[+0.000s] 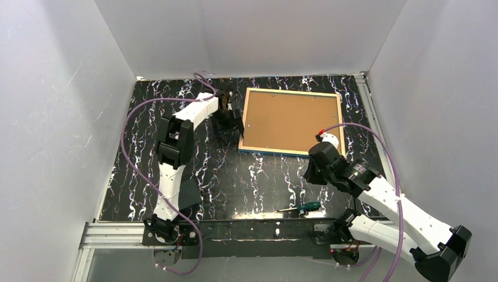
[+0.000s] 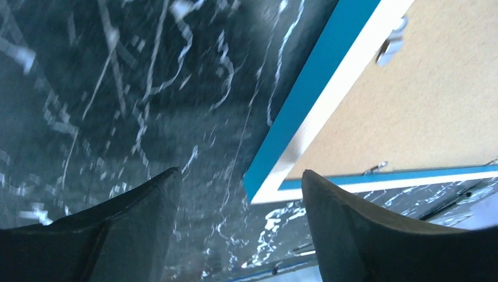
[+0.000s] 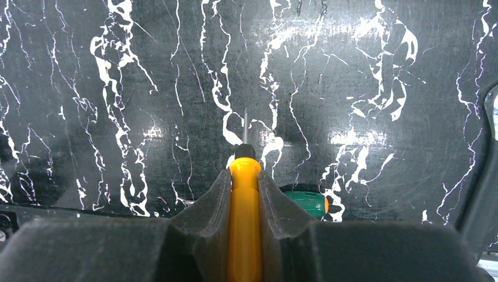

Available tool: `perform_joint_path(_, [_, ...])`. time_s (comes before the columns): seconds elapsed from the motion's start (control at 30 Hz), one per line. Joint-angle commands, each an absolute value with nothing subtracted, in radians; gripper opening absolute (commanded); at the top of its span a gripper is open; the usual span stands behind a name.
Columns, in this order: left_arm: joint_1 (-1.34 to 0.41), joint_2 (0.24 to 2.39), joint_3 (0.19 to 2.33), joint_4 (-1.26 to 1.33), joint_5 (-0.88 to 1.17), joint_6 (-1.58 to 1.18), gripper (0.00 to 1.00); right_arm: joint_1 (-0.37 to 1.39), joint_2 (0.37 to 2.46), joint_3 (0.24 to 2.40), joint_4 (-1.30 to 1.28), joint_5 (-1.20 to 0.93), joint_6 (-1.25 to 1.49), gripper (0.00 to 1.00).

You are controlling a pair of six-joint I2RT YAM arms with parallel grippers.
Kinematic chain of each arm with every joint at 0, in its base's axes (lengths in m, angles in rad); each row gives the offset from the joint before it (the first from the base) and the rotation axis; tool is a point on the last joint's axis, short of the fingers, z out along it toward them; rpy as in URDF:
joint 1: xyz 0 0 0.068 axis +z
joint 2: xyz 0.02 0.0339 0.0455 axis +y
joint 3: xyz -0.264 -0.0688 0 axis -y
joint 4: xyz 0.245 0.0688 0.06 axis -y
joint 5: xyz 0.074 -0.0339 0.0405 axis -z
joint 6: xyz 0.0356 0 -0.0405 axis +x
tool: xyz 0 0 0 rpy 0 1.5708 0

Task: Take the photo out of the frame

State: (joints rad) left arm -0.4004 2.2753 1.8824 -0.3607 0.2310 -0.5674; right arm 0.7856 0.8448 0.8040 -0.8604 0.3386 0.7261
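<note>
Frame (image 1: 290, 91) face-down far-centre on counter (image 1: 235, 182), long axis left-right, photo hidden under brown backing (image 1: 290, 120); left claw (image 2: 238, 176) gaping, empty, at its near-left corner; right claw (image 3: 244, 173) clamps yellow screwdriver (image 3: 245, 223) near the near-right corner.

1. Top view: bright, even light; white walls (image 1: 59, 88) washed pale.
2. Left wrist view: bench (image 2: 117, 88) streaked with blur upper left; frame (image 2: 305, 106) crisper.
3. Right wrist view: sharp, soft glare on bench centre.
</note>
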Motion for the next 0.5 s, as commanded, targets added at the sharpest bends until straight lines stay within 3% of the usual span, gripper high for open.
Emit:
perform_joint_path(0.0, [-0.400,2.076,1.774,-0.488,0.248,-0.726,0.80,0.786,0.809,0.838,-0.821,0.359,0.710,0.01])
perform_joint_path(0.17, [-0.413,1.916,1.505,-0.269,0.267,-1.055,0.98,0.785,0.780,0.844,-0.838,0.360,0.711,0.01])
perform_joint_path(0.37, [-0.481,1.876,1.277,0.119,0.179,-1.464,0.98,0.785,0.752,0.843,-0.847,0.362,0.712,0.01])
perform_joint_path(0.47, [-0.541,1.930,1.312,0.081,0.113,-1.632,0.98,0.785,0.739,0.837,-0.852,0.356,0.713,0.01])
